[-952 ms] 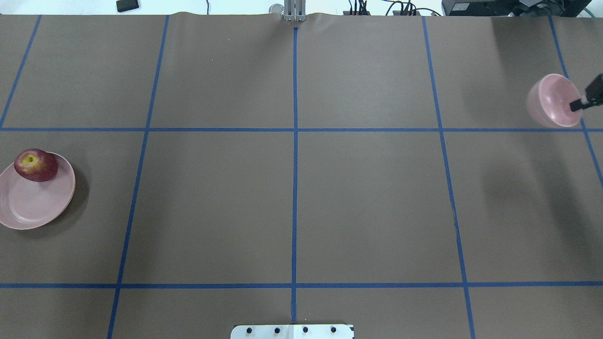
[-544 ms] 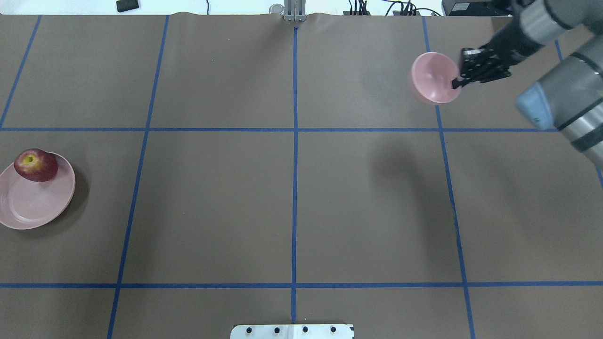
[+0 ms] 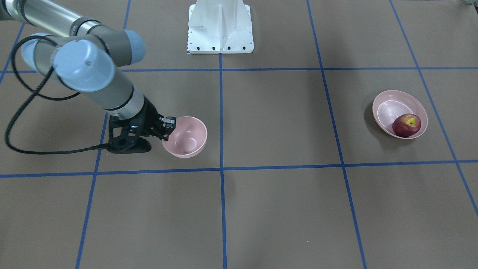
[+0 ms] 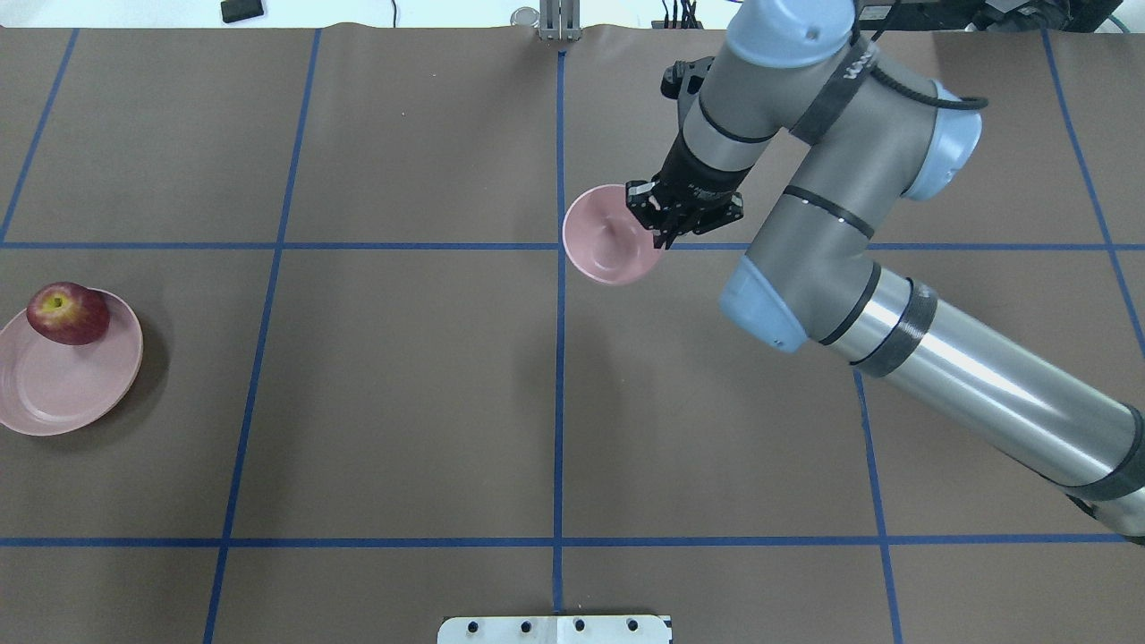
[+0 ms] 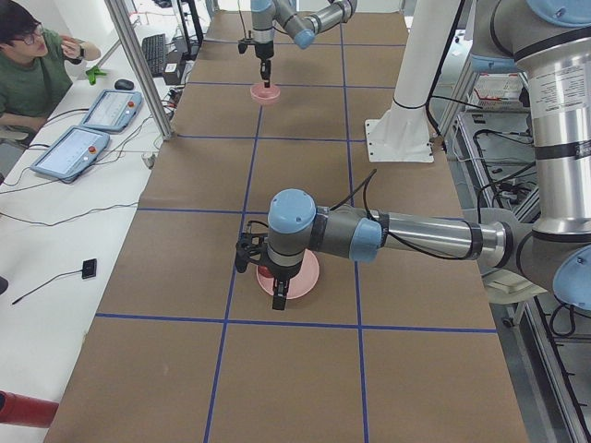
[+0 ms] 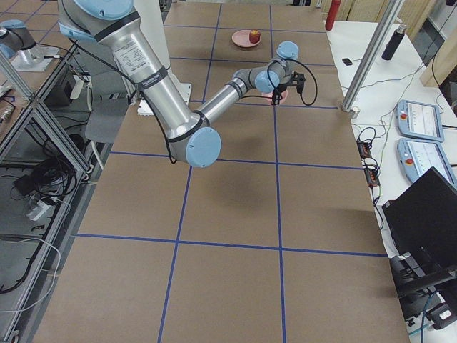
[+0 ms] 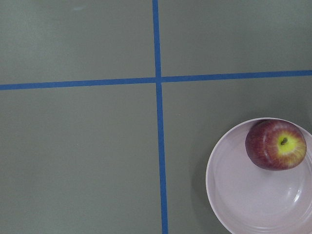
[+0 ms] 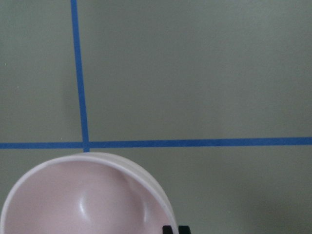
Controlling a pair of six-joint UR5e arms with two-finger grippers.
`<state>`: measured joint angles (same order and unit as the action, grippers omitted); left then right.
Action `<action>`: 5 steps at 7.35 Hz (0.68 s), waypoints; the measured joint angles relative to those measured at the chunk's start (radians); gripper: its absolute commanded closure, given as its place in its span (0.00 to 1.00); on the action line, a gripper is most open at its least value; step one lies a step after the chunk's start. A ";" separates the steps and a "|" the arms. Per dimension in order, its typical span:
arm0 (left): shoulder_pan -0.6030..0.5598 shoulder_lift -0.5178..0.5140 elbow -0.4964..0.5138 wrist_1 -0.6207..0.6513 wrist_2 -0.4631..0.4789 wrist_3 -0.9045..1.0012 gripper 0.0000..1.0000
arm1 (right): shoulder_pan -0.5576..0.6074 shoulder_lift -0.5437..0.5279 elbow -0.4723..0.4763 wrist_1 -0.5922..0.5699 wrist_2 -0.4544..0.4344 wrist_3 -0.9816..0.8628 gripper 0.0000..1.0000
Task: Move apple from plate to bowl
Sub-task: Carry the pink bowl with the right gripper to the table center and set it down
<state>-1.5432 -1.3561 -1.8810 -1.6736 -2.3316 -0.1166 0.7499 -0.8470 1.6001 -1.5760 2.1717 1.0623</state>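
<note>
The dark red apple (image 4: pixel 67 313) (image 3: pixel 406 125) (image 7: pixel 275 145) lies on the far rim of the shallow pink plate (image 4: pixel 54 394) (image 3: pixel 388 108) (image 7: pixel 253 204) at the table's left edge. My right gripper (image 4: pixel 660 237) (image 3: pixel 168 130) (image 8: pixel 175 229) is shut on the rim of the small deep pink bowl (image 4: pixel 608 237) (image 3: pixel 186 136) (image 8: pixel 83 204). It holds the bowl tilted just right of the centre line, far from the plate. My left gripper (image 5: pixel 277 293) hangs high near the plate and shows only in the exterior left view. I cannot tell whether it is open or shut.
My right arm (image 4: pixel 850 224) spans the table's right half. The robot's base plate (image 4: pixel 555 629) (image 3: pixel 220 26) is at the near edge. Blue tape lines (image 4: pixel 559 358) grid the brown table. An operator (image 5: pixel 28 65) sits beside tablets past the far edge.
My right arm has carried the bowl leftward from the table's right edge to just right of the centre line. The apple and the plate have not moved.
</note>
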 measured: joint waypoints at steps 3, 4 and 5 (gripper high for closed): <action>0.000 -0.001 0.002 0.001 0.000 0.000 0.02 | -0.069 0.040 -0.053 -0.010 -0.064 -0.004 1.00; 0.000 -0.002 0.002 0.001 0.000 -0.004 0.02 | -0.079 0.057 -0.096 0.011 -0.072 -0.004 1.00; 0.000 -0.003 0.002 -0.002 0.000 -0.011 0.02 | -0.091 0.066 -0.128 0.037 -0.078 -0.004 1.00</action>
<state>-1.5429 -1.3591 -1.8792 -1.6755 -2.3317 -0.1279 0.6587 -0.7809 1.4722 -1.5387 2.0934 1.0582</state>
